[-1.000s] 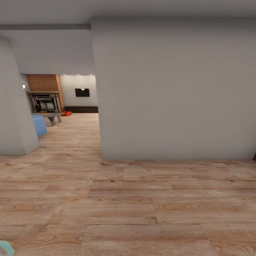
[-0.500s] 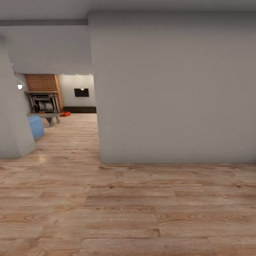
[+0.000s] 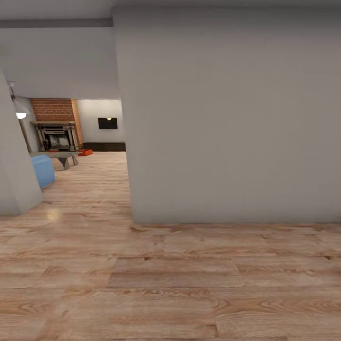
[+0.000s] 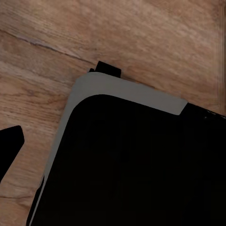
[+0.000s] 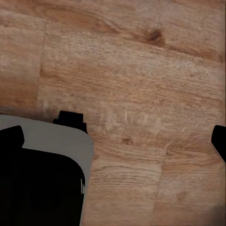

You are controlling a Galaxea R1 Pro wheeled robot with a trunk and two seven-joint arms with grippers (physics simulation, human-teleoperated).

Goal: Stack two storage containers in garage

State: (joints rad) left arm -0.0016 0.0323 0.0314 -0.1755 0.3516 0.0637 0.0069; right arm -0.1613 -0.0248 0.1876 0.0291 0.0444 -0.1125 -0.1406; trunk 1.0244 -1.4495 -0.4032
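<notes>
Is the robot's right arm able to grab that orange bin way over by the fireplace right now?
Probably not. The bin sits far down the room on the wood floor, beside the fireplace. The right end effector points down at bare planks near the robot's base. The way past the wall looks open, so it should drive closer first.

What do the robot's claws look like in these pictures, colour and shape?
The right claw shows two plain matte black fingertips with blunt, squared ends, and no markings or cables can be made out. The left wrist view shows one black tapered finger end of the same finish. Little more of the arms can be told.
</notes>
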